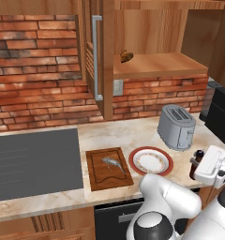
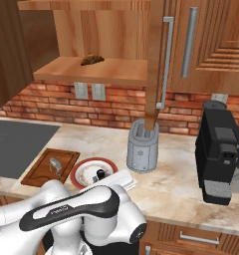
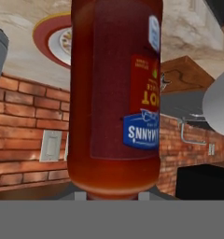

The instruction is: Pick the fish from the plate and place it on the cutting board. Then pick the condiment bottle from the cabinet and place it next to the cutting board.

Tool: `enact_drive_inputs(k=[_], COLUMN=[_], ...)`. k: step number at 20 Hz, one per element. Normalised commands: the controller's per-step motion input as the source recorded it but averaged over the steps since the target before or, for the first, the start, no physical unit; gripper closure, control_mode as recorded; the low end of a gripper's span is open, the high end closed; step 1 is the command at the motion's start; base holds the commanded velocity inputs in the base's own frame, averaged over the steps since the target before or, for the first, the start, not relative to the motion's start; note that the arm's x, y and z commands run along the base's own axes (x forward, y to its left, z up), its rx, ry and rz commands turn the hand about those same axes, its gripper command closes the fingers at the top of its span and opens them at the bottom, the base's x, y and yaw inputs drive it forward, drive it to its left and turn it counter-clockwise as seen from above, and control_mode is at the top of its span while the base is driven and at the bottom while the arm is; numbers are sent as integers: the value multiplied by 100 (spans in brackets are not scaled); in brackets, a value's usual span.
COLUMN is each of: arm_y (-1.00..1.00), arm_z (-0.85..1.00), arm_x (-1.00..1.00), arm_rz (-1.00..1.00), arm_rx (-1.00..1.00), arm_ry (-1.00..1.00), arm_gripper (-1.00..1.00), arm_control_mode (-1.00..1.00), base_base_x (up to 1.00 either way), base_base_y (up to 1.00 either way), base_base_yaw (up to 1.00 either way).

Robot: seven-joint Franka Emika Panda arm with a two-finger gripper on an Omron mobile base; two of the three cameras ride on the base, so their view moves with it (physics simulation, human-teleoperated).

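Observation:
My gripper [image 1: 198, 168] is shut on the condiment bottle [image 1: 197, 164], a dark red-brown bottle with a black cap, held upright just right of the plate [image 1: 137, 157]. In the hand view the bottle [image 3: 115, 93] stands close up between the fingertips [image 3: 143, 195]. The silver-grey fish [image 1: 112, 163] lies on the dark brown cutting board [image 1: 98, 179], left of the red-rimmed plate. From the right base view the bottle's cap [image 2: 100, 174] shows by the plate [image 2: 77, 172], with the fish [image 2: 55, 165] on the board [image 2: 37, 177]. The cabinet [image 1: 156, 65] stands open above.
A grey toaster [image 1: 176, 126] stands behind the plate. A small brown lump [image 1: 126, 56] sits on the cabinet shelf, and the open door's bar handle [image 1: 96, 56] hangs over the counter. The grey stovetop [image 1: 34, 161] lies left of the board. A black coffee machine [image 2: 218, 154] is at the right.

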Motion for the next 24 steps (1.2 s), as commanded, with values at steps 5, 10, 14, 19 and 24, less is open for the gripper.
enact_drive_inputs(k=[5,10,14,19,24], arm_y=[-1,-2,-2,-3,-3], arm_z=[-10,-9,-7,-6,-5], arm_x=[4,7,8,8,6], arm_rz=[0,0,0,0,0], arm_rx=[0,0,0,0,0], arm_ry=[0,0,0,0,0], arm_gripper=[100,100,100,100,100], arm_control_mode=[-100,-100,-100,-100,-100], base_base_x=[0,0,0,0,0], base_base_y=[0,0,0,0,0], base_base_yaw=[0,0,0,0,0])
